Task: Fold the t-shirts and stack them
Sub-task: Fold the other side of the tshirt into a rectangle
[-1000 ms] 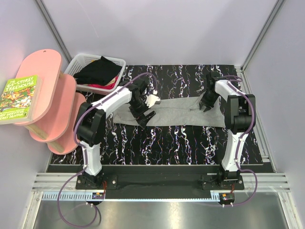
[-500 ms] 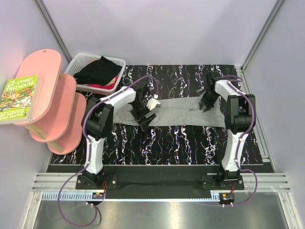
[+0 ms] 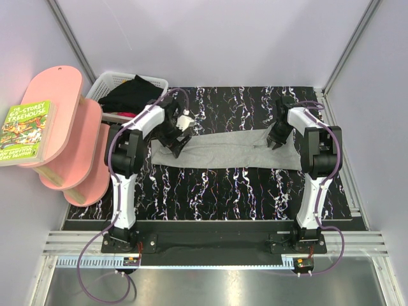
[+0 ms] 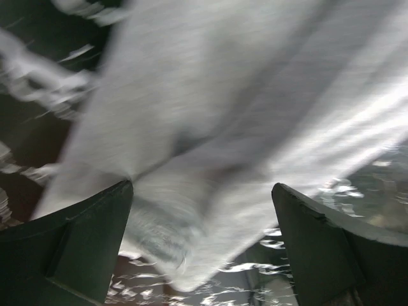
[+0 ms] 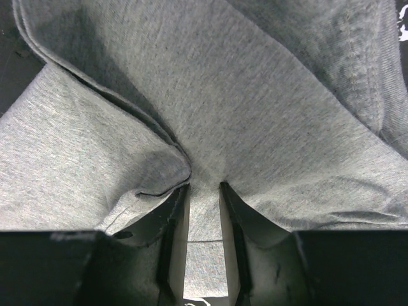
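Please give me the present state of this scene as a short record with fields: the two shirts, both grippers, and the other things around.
grey t-shirt: lies on the table as a long, partly folded strip, running left to right
black t-shirt: bunched in the white basket at the far left corner
left gripper: open, over the strip's left end, holding nothing
right gripper: part open, at the grey t-shirt near its right end
beside the table: pink shelf with a book on top
stack: not yet begun
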Controlling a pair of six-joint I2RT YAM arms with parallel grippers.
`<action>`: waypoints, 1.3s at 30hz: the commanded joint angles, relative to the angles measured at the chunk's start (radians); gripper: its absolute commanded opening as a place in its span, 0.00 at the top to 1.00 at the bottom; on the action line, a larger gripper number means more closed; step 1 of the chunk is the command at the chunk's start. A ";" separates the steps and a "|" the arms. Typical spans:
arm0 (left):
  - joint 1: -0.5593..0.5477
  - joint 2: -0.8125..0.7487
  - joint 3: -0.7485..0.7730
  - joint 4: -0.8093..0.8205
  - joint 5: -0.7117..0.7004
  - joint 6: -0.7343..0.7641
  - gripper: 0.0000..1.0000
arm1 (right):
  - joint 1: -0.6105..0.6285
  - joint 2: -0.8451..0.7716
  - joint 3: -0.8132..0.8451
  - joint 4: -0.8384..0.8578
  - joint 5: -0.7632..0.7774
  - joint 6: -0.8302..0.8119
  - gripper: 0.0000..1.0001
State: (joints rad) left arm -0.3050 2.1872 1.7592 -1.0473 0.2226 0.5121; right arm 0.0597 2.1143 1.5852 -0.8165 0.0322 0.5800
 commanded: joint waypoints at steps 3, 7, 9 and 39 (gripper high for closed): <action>0.038 -0.021 0.062 0.027 -0.112 0.005 0.01 | 0.000 -0.022 -0.028 0.020 0.028 -0.016 0.68; 0.052 -0.070 0.023 0.049 -0.129 0.011 0.01 | 0.000 -0.027 -0.042 0.025 0.031 -0.017 0.69; 0.059 -0.113 -0.027 0.062 -0.129 0.012 0.01 | 0.002 -0.031 -0.048 0.030 0.035 -0.016 0.69; 0.067 -0.176 -0.176 0.130 -0.108 0.022 0.59 | -0.004 -0.042 -0.060 0.040 0.051 -0.016 0.71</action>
State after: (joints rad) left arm -0.2428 2.0006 1.5616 -0.9356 0.1089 0.5301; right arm 0.0586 2.0926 1.5494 -0.7826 0.0410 0.5781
